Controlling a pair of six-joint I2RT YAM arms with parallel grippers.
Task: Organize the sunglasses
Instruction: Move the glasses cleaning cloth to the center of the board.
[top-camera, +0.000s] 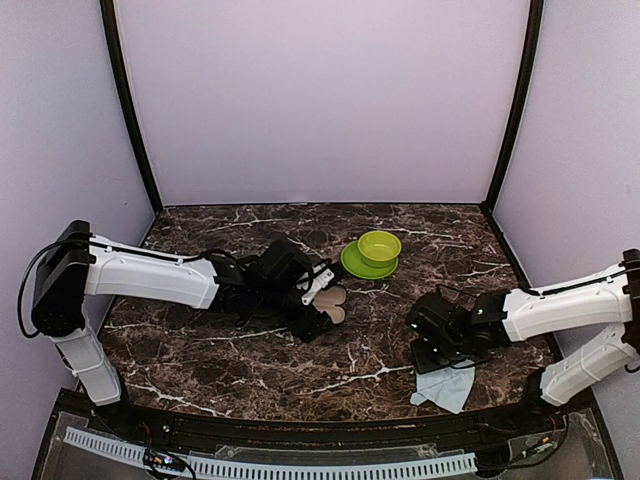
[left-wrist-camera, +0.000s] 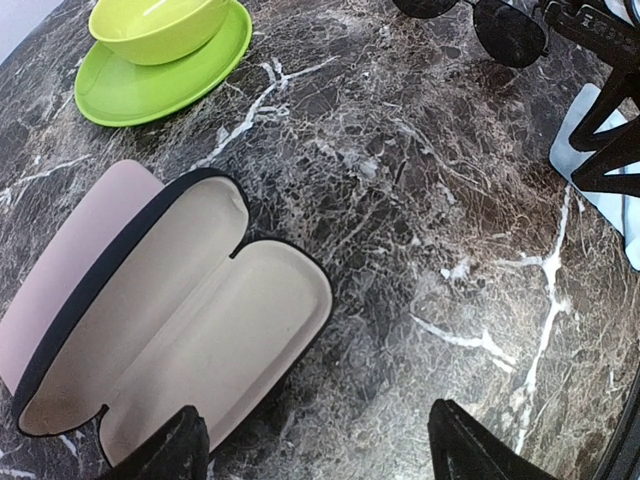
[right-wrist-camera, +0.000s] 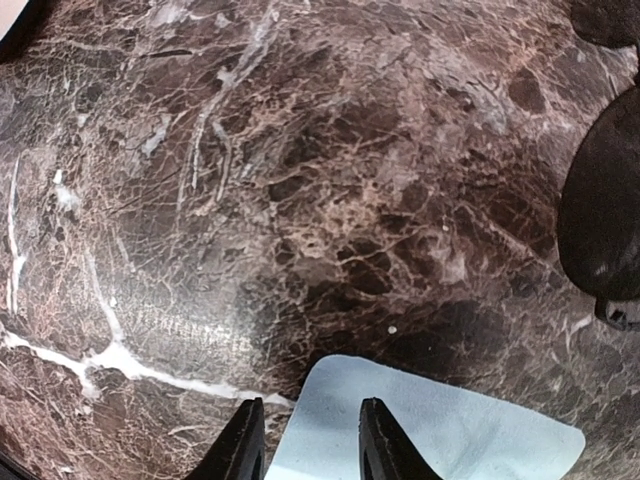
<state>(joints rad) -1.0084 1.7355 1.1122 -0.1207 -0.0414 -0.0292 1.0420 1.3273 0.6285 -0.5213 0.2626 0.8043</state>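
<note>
The left pincer (left-wrist-camera: 315, 425) hangs spread wide over the open case (left-wrist-camera: 190, 310), with nothing in it; the case lies on the counter (left-wrist-camera: 400, 200) near the green bowl (left-wrist-camera: 155, 25) on its plate (left-wrist-camera: 130, 85); the dark sunglasses (left-wrist-camera: 510, 35) lie on the counter well apart from the case, just beside the right pincer (right-wrist-camera: 310, 410); that pincer is partly open and closing, above a blue cloth (right-wrist-camera: 430, 420).

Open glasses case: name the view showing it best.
Left wrist: the case lies open, pale lining plainly visible. The top view shows only a pale bit by the left gripper; the right wrist view, nothing certain.
</note>
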